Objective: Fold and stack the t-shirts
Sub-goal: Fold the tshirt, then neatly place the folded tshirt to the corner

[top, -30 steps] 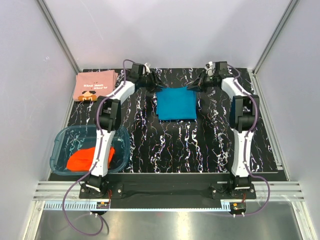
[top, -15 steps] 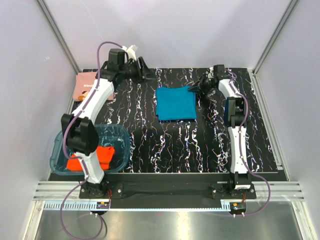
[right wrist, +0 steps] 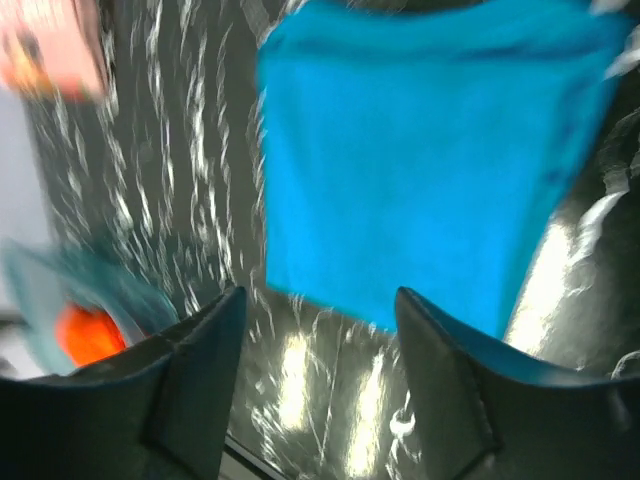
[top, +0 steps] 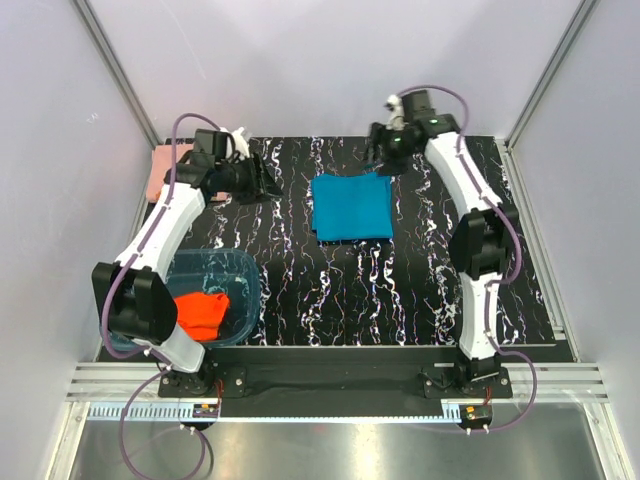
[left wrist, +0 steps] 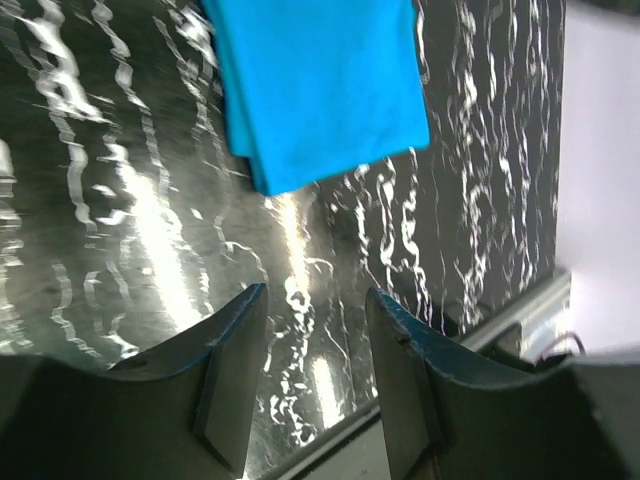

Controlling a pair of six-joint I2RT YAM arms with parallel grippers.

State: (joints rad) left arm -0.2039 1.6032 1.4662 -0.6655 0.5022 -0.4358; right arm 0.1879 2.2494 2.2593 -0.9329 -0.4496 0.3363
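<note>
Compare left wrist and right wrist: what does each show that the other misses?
Left wrist only: the left gripper, open and empty. Right wrist only: the right gripper, open and empty, the pink shirt in the top-left corner, and the blue tub holding the orange shirt. Both: the folded teal shirt lying flat on the black marbled table, plus a table edge with a pale wall beyond it.
</note>
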